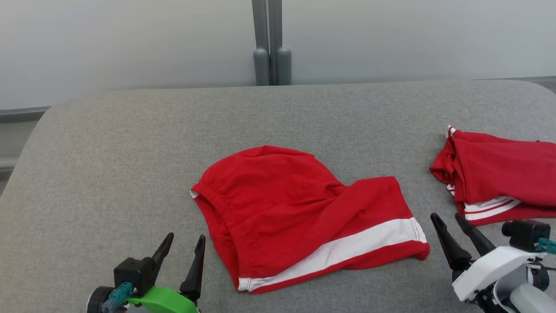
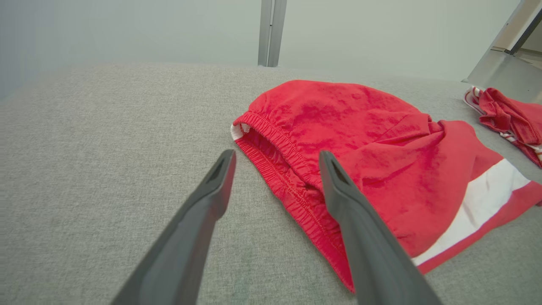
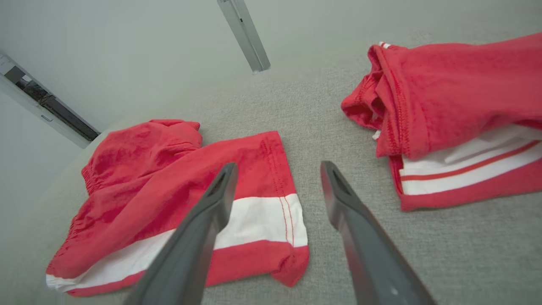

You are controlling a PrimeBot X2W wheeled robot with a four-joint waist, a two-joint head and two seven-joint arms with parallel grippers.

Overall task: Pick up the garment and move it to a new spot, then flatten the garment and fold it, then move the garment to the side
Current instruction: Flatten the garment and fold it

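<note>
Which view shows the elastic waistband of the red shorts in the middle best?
The left wrist view: the waistband lies close, its gathers and stitching plain. The head view shows it whole but smaller. The right wrist view catches it only far off and foreshortened.

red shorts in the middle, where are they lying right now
In the head view the red shorts lie mid-surface on the grey pad, between the left gripper and right gripper; a second red garment sits apart to their right.
</note>
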